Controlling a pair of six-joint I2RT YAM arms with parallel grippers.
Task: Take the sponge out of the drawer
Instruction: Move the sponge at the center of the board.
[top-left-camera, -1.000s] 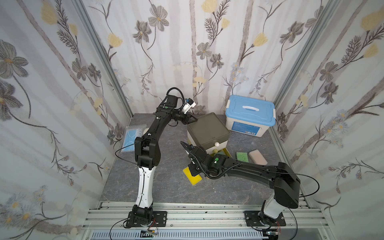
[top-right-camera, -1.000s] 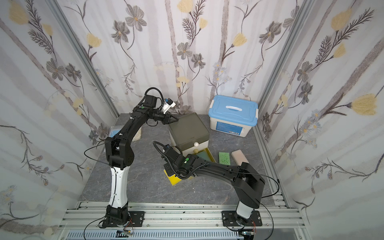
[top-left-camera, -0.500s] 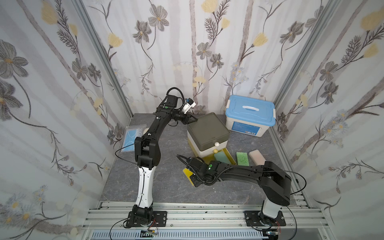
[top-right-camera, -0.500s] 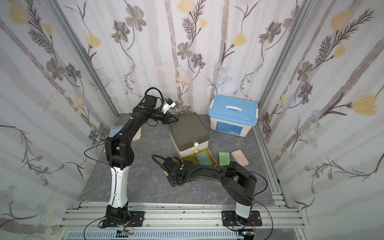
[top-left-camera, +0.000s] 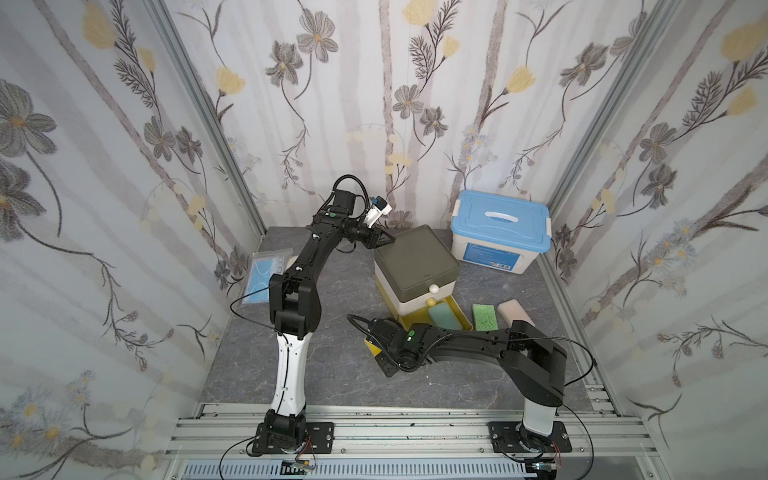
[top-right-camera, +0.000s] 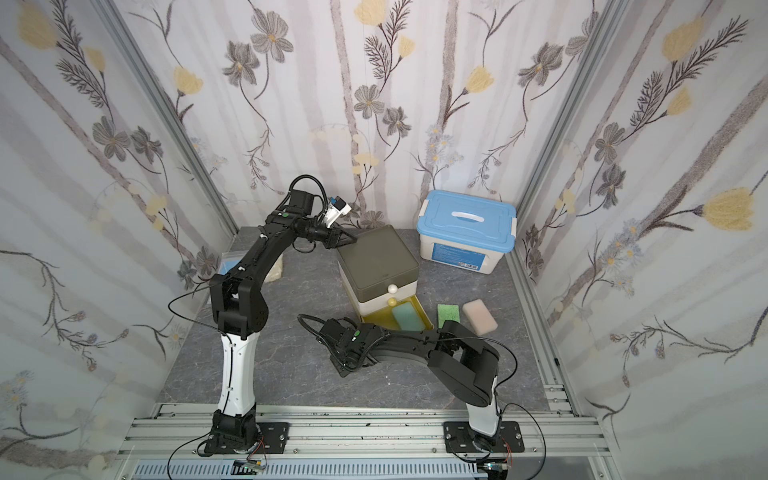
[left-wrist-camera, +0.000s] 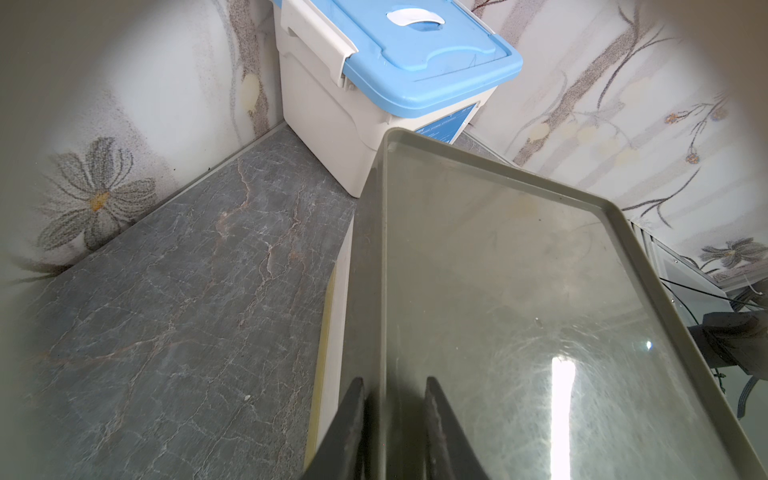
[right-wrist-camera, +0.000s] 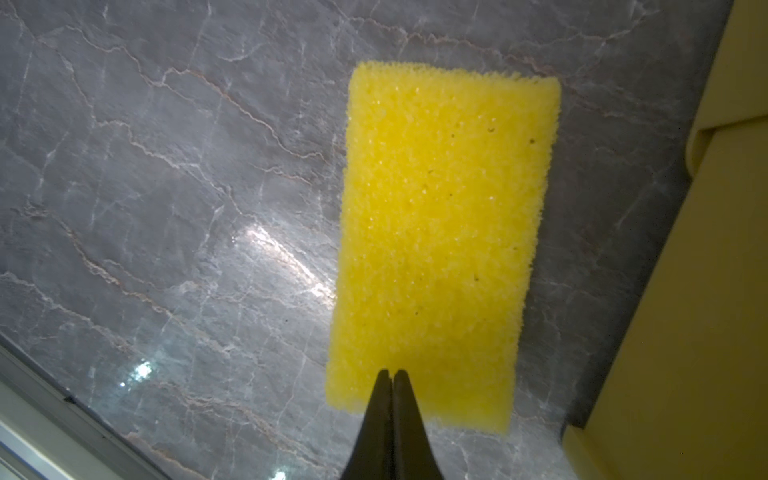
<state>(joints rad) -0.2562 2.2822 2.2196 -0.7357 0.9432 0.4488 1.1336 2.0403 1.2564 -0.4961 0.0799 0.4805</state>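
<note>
Right gripper (right-wrist-camera: 390, 374) pressed together, empty; yellow sponge (right-wrist-camera: 440, 232) flat on tabletop (right-wrist-camera: 166, 208) just ahead of tips. Left gripper (left-wrist-camera: 395, 386) pinching drawer cabinet (left-wrist-camera: 519, 291) rim.

A blue-lidded white box (top-left-camera: 500, 232) stands on the grey marbled table (top-left-camera: 332, 374). In front of the box lie a green pad (top-left-camera: 484, 316) and a pale pink block (top-left-camera: 514, 311), side by side; well across from it, a packet of blue masks (top-left-camera: 266, 272).
</note>
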